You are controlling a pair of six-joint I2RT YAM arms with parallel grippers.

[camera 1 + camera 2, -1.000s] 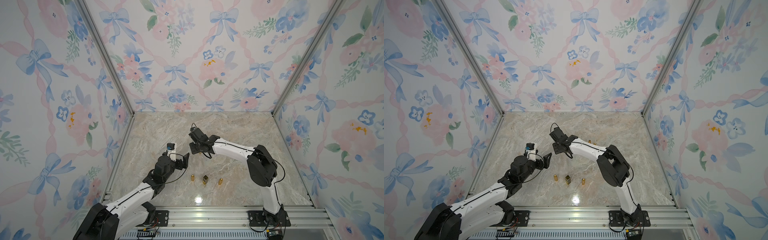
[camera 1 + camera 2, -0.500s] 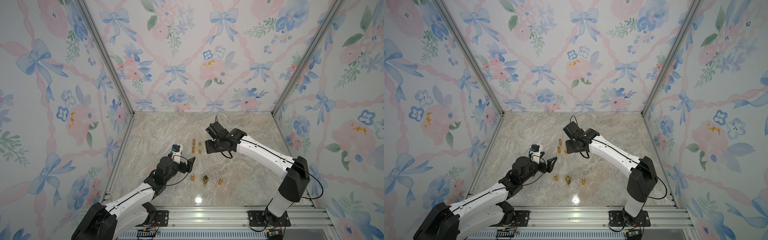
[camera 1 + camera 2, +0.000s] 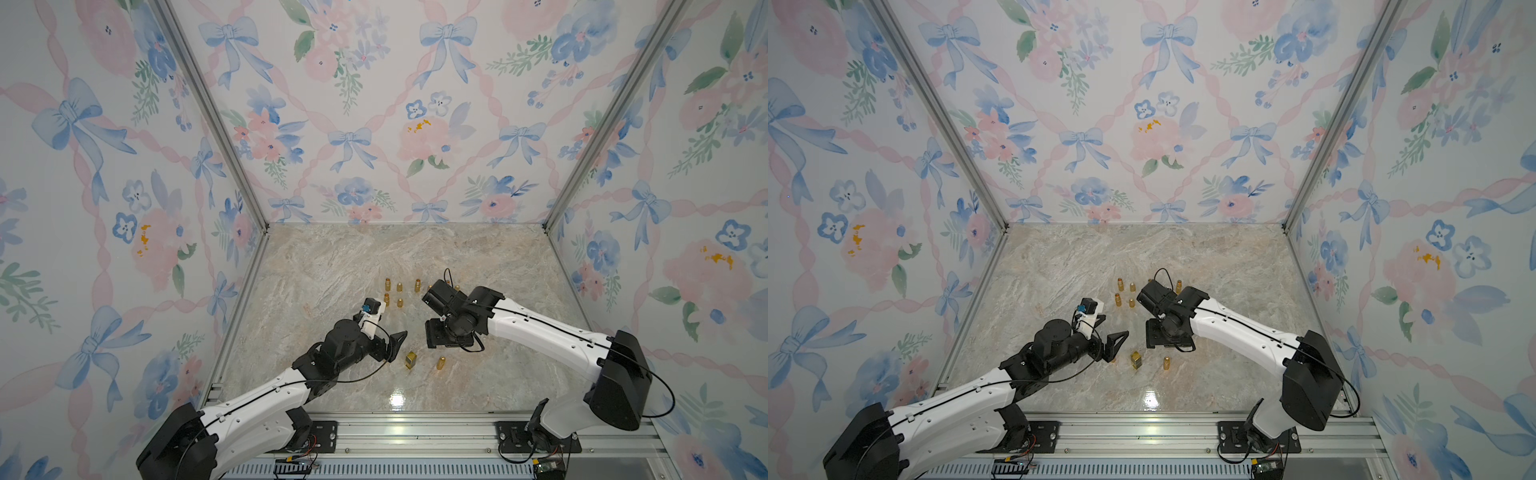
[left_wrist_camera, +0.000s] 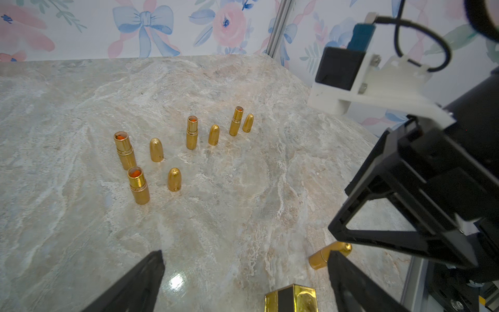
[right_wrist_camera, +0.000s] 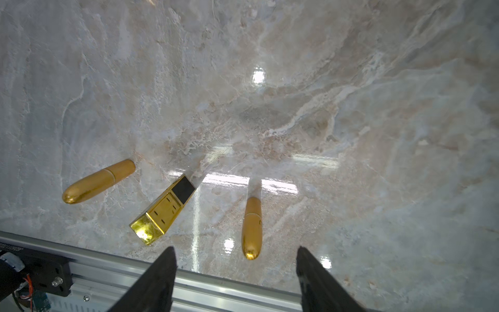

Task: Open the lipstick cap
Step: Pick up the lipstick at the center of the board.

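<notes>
**Table** (image 3: 332, 266): marble, and it carries all the stock.

**Far centre, finished lot:** opened lipsticks (image 4: 125, 150) stand upright with orange showing, each with its loose cap (image 4: 156, 150) stood just beside it. I count four pairs in the left wrist view. I judge they are parked far back so the arms work clear of them.

**Near centre, pending lot:** three capped pieces stand upright in a row.
- Left bullet lipstick (image 5: 98, 181).
- Square gold lipstick (image 5: 164, 209).
- Right bullet lipstick (image 5: 251, 228).

They stand apart from one another, which I reckon leaves room for fingers, and both arms can reach them.

**Left hand** (image 4: 245, 254): spread to its widest and empty, held well above the table near the row. The square gold lipstick shows between its fingers and touches neither. My guess is that it is posted there to steady a base.

**Right hand** (image 5: 235, 250): fingers apart with nothing between them. It hangs above the right bullet lipstick without touching it. I take that piece as the one in hand, with its cap not yet off. Next I would want a straight descent, since a skewed one could topple it into its neighbour.
</notes>
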